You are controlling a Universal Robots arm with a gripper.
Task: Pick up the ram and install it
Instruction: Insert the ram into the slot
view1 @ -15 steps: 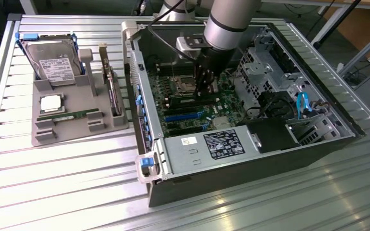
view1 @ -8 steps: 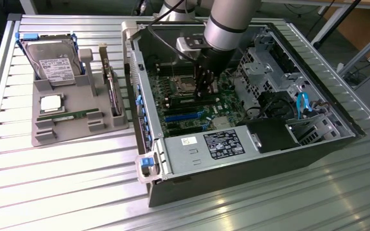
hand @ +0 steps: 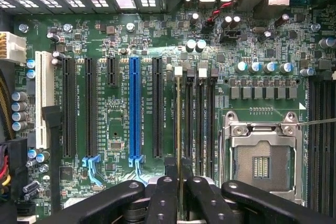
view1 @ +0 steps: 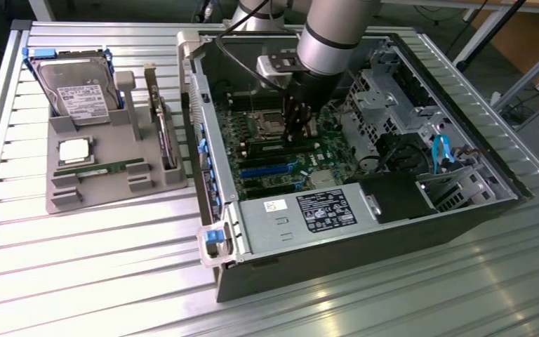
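Observation:
In the wrist view my gripper [hand: 179, 184] is shut on the ram [hand: 178, 129], a thin stick seen edge-on between the two black fingers [hand: 164, 195]. It runs along the line of a memory slot on the green motherboard [hand: 105, 40], beside the other dark memory slots [hand: 200, 124]. I cannot tell whether the ram is seated or just above the slot. In the exterior view the gripper [view1: 297, 121] reaches down into the open computer case [view1: 344, 210], over the board next to the processor socket [view1: 274, 126].
The open metal processor socket [hand: 262, 156] lies close beside the memory slots. Blue and black expansion slots [hand: 135, 108] lie on the other side. A grey tray [view1: 101, 196] at the exterior view's left holds a hard drive [view1: 78, 88], a silver processor chip [view1: 75, 149], another green stick [view1: 101, 170] and an upright card [view1: 162, 126].

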